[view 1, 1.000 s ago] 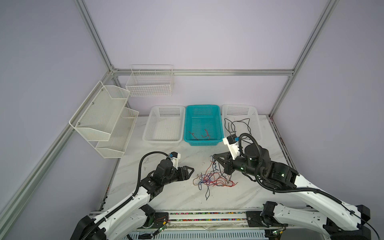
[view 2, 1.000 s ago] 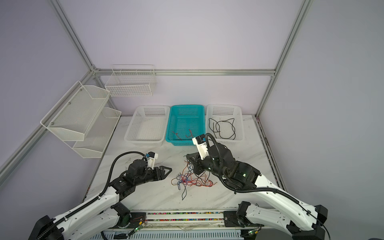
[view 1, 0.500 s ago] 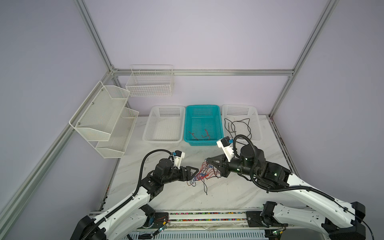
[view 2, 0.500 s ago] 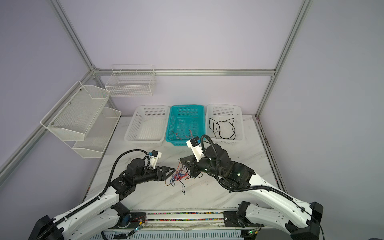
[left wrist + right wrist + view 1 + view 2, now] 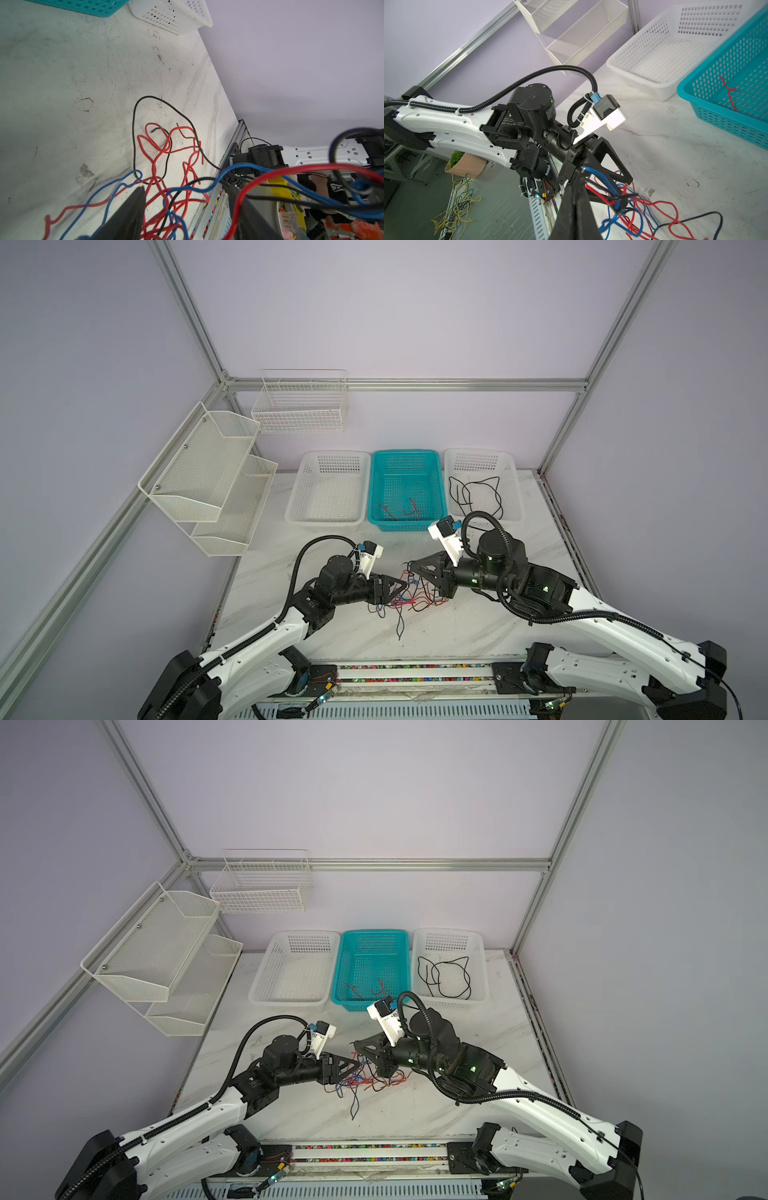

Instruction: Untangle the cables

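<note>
A white marble-patterned tabletop (image 5: 478, 626) carries everything. On the left wall hangs a white two-tier mesh shelf (image 5: 208, 472), with a white wire basket (image 5: 299, 406) on the far wall beside it. Three perforated plastic baskets sit in a row along the table's far edge. The white left basket (image 5: 328, 497) is followed by a teal middle basket (image 5: 405, 452) with short red cable pieces (image 5: 409, 510) in it. Last is a white right basket (image 5: 478, 452) holding a looped black cable (image 5: 478, 497). Near the middle of the table lies the tangle of thin red, blue and black cables (image 5: 415, 603). The right gripper (image 5: 411, 566), reaching in from the right, has its jaws pressed together on strands at the tangle's far side. The left gripper (image 5: 402, 585) faces it from the left, jaws apart. Blue, red and black strands off the table run across the gap between them.
</note>
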You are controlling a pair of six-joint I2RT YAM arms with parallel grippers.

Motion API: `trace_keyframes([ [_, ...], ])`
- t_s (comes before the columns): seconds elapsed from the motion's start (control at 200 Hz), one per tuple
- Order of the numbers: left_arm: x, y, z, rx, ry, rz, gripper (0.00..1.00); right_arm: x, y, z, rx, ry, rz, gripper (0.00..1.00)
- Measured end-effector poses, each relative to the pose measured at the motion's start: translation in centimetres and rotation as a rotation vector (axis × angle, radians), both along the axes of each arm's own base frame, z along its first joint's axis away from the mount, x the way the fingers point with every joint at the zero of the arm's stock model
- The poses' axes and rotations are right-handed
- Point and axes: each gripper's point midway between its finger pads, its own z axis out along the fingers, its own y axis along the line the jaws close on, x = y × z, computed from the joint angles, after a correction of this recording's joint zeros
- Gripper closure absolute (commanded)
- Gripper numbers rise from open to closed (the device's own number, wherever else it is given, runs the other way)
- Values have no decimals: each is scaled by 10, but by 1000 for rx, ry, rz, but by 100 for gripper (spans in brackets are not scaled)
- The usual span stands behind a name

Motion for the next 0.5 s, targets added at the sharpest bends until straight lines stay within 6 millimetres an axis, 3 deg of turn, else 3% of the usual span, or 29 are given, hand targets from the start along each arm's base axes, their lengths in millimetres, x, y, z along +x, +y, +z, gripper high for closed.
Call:
trace_keyframes([
  [0.14,2,-5,7,-1,-22,-13,72,-1,1,-4,-1,9,7,100],
  [0.26,5,-5,9,10,-45,-8,100,-1,0,-7,-5,17,4,100],
  [0.5,14,17,14,118,-69,110,100,6,-15,-24,-21,34,-90,100],
])
